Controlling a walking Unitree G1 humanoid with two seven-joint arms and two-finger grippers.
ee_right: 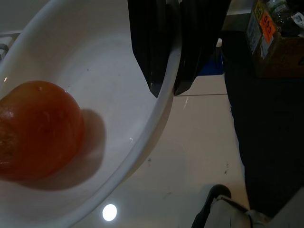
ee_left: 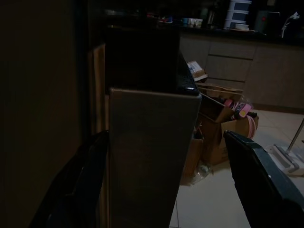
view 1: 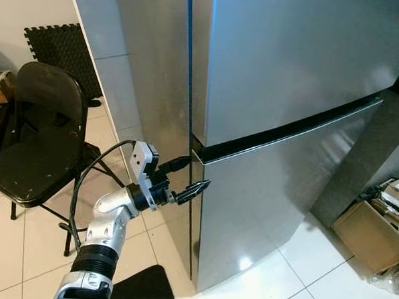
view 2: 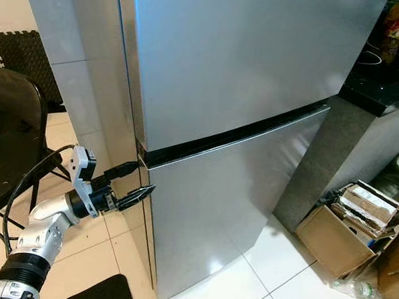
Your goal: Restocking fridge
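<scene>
Jaws of the left gripper [view 1: 188,182] stand spread astride the hinge-free vertical edge of the lower fridge door [view 1: 277,207], one finger at the side wall and one at the door's front, just under the dark seam that parts it from the upper door [view 1: 291,60]. That edge runs upright and lies right between the jaws, so the left arm is plainly the nearer one for a pull. Jaws of the right gripper [ee_right: 166,71] are pressed on the rim of a white bowl [ee_right: 114,57] holding an orange fruit [ee_right: 38,130].

Fridge [view 1: 283,214], chair [view 1: 35,147] on tile floor [view 1: 293,282]
</scene>
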